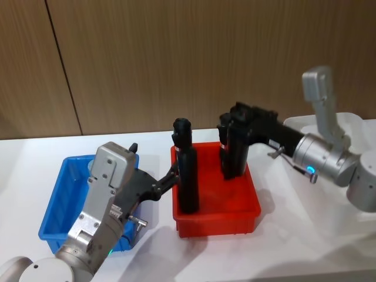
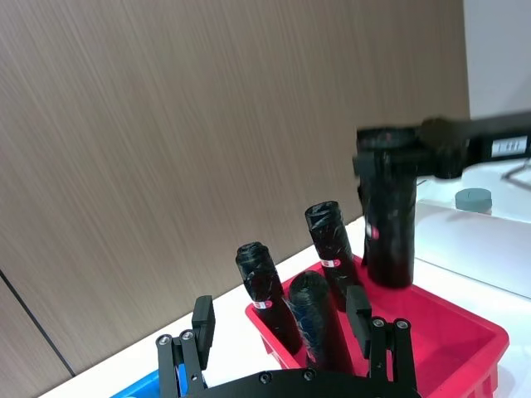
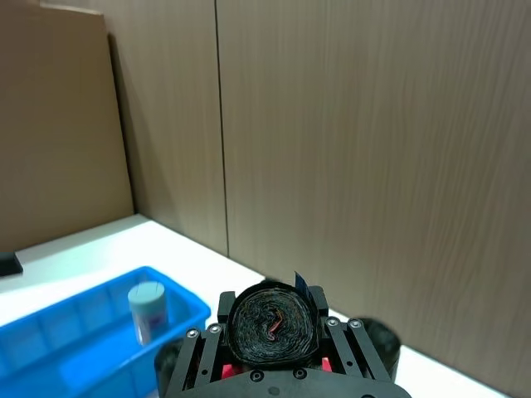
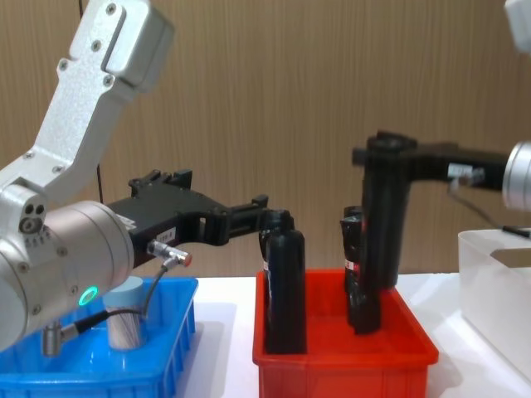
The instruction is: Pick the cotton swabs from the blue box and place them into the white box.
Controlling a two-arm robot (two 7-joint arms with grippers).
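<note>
Black fingers of the right gripper (image 4: 388, 157) are clamped around the top of a tall matte black cylindrical roll of plastic bags, seen right of centre in the chest view; its base is held over the glossy red rectangular plastic bin (image 4: 344, 361), beside another black roll (image 4: 352, 253). In the right wrist view the spiral-wound end of the gripped roll is seen end-on between the finger blocks.

At centre left of the chest view, the left gripper (image 4: 267, 211) is spread open at the top of a third black roll (image 4: 284, 282), which stands upright in the red bin's left end; contact cannot be judged.

One cotton swab jar (image 4: 126, 319), a small clear plastic cylinder with a pale blue round lid, stands in the shallow bright blue plastic box (image 4: 99, 369) at the lower left. A smooth white plastic box (image 4: 494, 286) is seen at the right edge, and a swab jar lid (image 2: 473, 199) shows inside it in the left wrist view.
</note>
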